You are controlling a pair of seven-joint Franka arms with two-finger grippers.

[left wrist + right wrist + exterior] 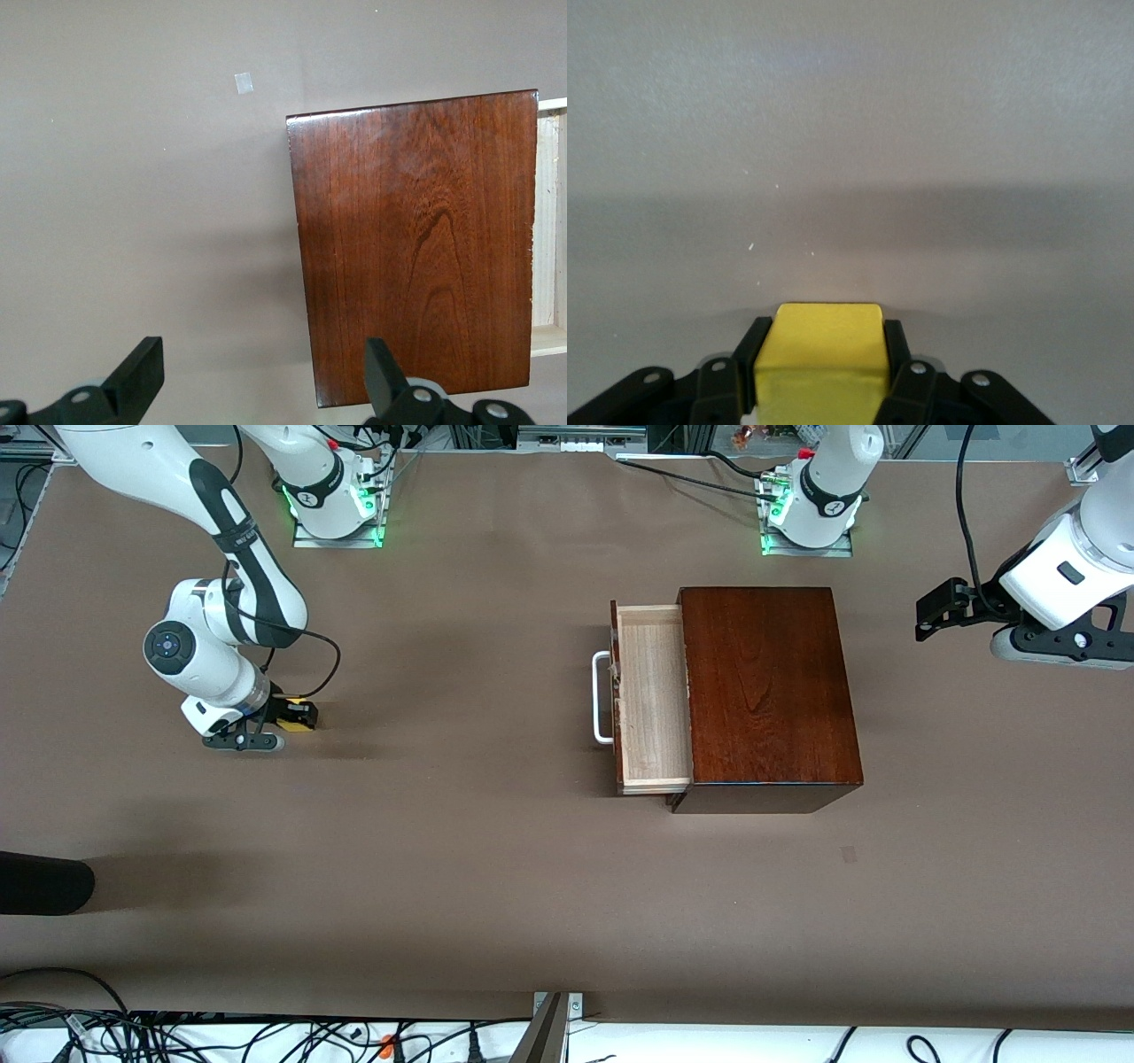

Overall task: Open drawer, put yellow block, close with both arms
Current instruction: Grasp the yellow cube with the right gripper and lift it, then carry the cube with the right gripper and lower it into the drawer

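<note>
Right pincer (820, 372) clamps the yellow block (821, 354) by its flat sides near the right arm's bench edge; it looks light and rigid. Left pincer (261, 376) hangs released over the bench.

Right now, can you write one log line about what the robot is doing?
drawer: open, empty | yellow block: between right gripper fingers, at table | left gripper: open, over table beside box

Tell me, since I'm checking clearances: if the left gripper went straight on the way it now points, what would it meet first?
Probably bare table beside the wooden box. The open left gripper looks down past the box's edge; one finger overlaps the box top, so it might clip that first. Depth is unclear.
</note>
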